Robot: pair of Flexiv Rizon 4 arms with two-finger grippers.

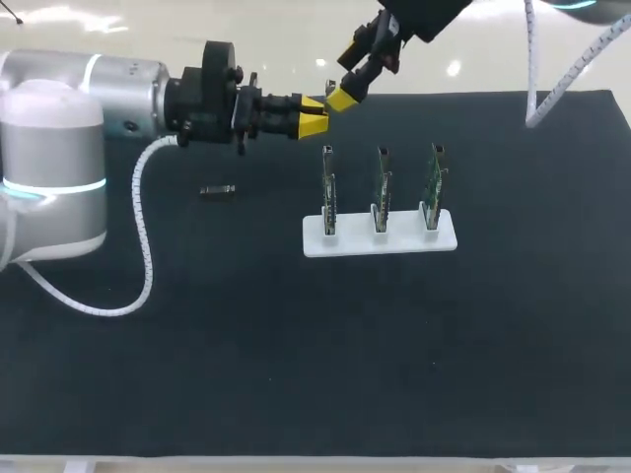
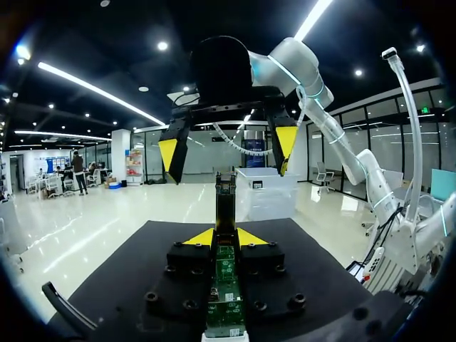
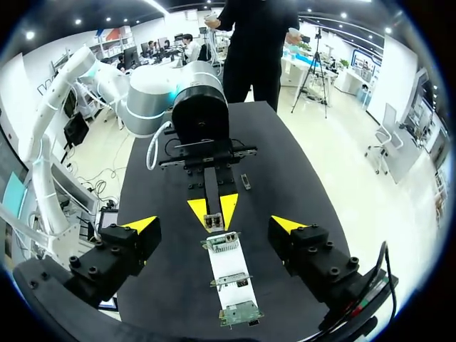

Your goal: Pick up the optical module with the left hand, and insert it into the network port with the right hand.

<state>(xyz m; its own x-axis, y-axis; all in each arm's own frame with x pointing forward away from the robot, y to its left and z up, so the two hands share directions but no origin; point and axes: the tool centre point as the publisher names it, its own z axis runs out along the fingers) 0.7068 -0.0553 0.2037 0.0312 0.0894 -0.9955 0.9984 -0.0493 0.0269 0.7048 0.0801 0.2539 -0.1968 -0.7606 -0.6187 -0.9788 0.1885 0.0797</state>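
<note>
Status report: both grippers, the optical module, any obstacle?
Left gripper shut on optical module. Right gripper open, just ahead of it, not gripping. Second module lies on mat, apart; nothing seen between grippers.

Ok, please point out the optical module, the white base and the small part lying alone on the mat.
optical module [image 2: 225,203]: left wrist view, middle of its body.
white base [image 1: 380,244]: head view, bare front strip.
small part [image 1: 216,190]: head view, its middle.
</note>
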